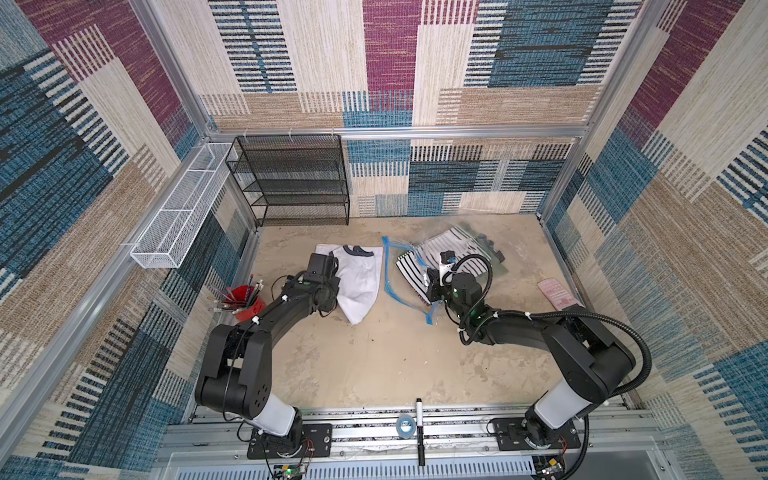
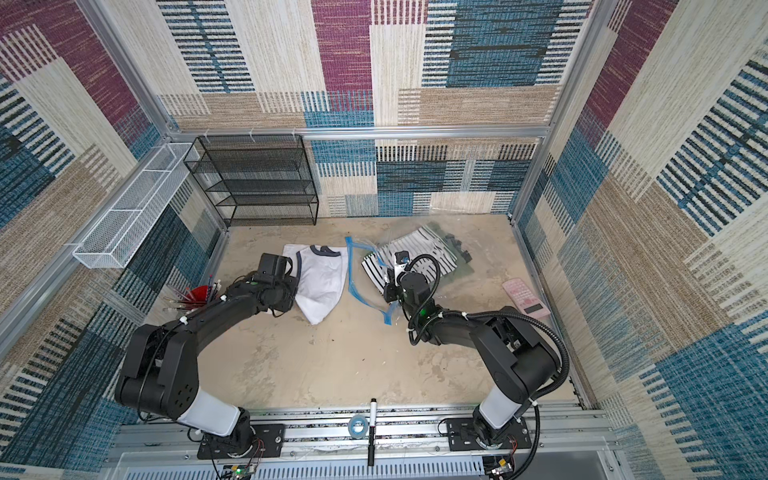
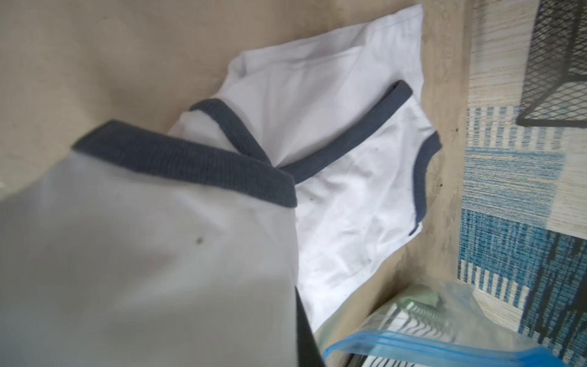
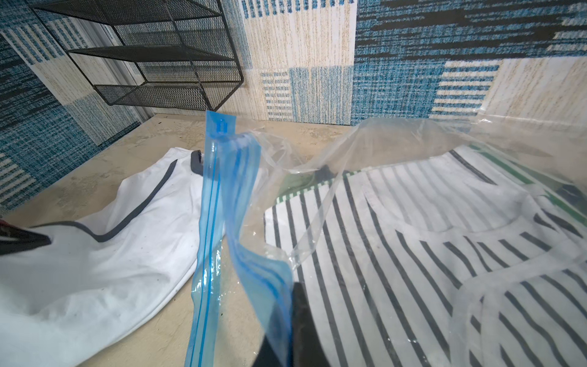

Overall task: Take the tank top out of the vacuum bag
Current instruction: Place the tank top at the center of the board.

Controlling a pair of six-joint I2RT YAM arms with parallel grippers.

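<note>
1. Tabletop (image 1: 395,361): beige and mottled, blotched with pale stains and a few dark specks. Boxed in by an aluminium frame and by walls in a patchwork weave of blue, maroon, tan and cream.
2. Black mesh rack (image 1: 291,178): hangs clear of the tabletop against the back wall, in the corner on the left arm's side.
3. White mesh basket (image 1: 183,208): hangs on the side wall just beside the rack, clear of the tabletop.
4. Tank top (image 1: 361,282): white with navy trim. Lies wholly outside the bag, rumpled on the tabletop straight in front of the rack.
5. Left gripper (image 1: 336,291): closed at the tank top's edge, in front of the rack. In the left wrist view, white cloth with a navy band rises right up to the lens and hides the fingertips, which reads as a pinch on the tank top.
6. Vacuum bag (image 4: 397,143): clear and crinkled. Lies in front of the rack but off toward the right arm's side, just beside the tank top, mouth gaping. Holds a black-and-white striped garment (image 4: 381,254) with something green beneath.
7. Right gripper (image 1: 431,289): clamped tight on the bag's blue zip-seal strip (image 4: 216,197), with a fold of it raised off the tabletop.
8. Red cup of pencils (image 1: 245,301): well in front of the rack, by the side wall.
9. Pink calculator (image 1: 559,293): far across from the rack, near the opposite wall.
</note>
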